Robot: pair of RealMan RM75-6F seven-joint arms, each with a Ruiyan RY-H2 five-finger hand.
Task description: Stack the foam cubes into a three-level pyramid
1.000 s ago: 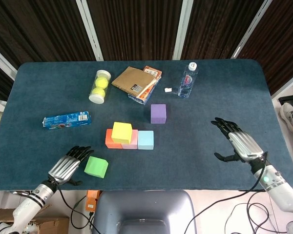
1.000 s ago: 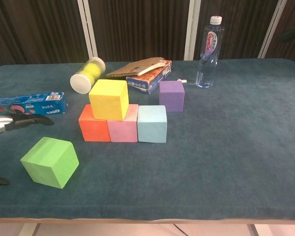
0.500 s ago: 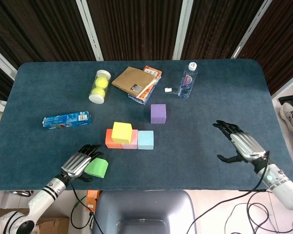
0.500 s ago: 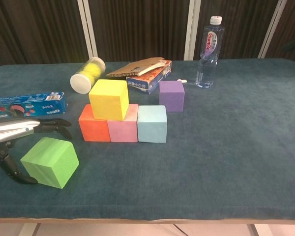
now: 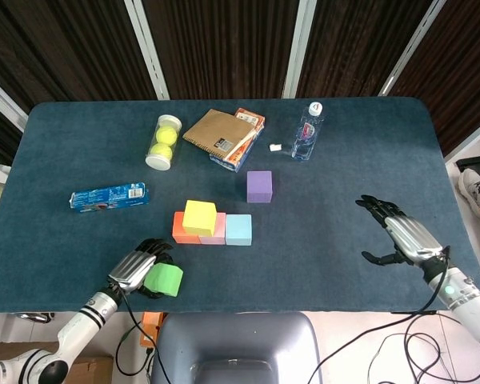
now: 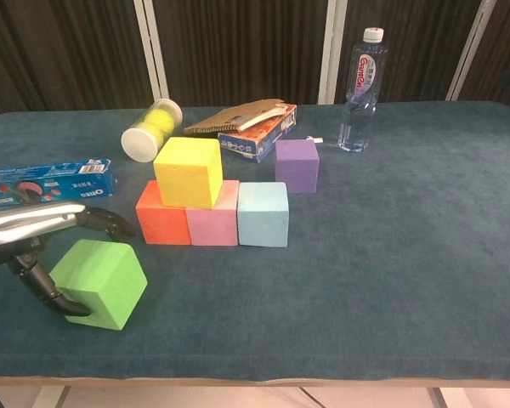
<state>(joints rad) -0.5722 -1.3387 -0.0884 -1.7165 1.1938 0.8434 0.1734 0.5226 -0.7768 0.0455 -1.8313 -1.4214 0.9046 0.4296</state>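
My left hand (image 6: 25,234) now wraps the green foam cube (image 6: 99,282): fingers reach over its top and the thumb curls against its near left face. Half a second ago the fingers only hung above it, and a second ago the hand was barely in the chest view. The cube has shifted a little to the right and sits tilted near the front edge of the table (image 5: 368,160); I cannot tell whether it has left the cloth.

Just behind it, apart from it, stands the partly built pyramid. Its bottom row is an orange cube (image 6: 159,218), a pink cube (image 6: 214,219) and a light blue cube (image 6: 263,213), side by side and touching. A yellow cube (image 6: 188,171) rests on top, over the orange and pink ones. The purple cube (image 6: 297,165) stands alone just behind the light blue one.

My right hand (image 5: 402,238) hovers over the right side of the table with fingers spread, holding nothing. It has drifted slightly nearer the front right corner than a second ago.

Open blue cloth lies between the pyramid and my right hand, and across the whole right half.

Further back are a tube of tennis balls (image 5: 163,142) lying down, a brown notebook (image 5: 219,132) propped on a small box (image 5: 242,145), and an upright water bottle (image 5: 307,132). A blue Oreo pack (image 5: 109,195) lies towards the left edge.
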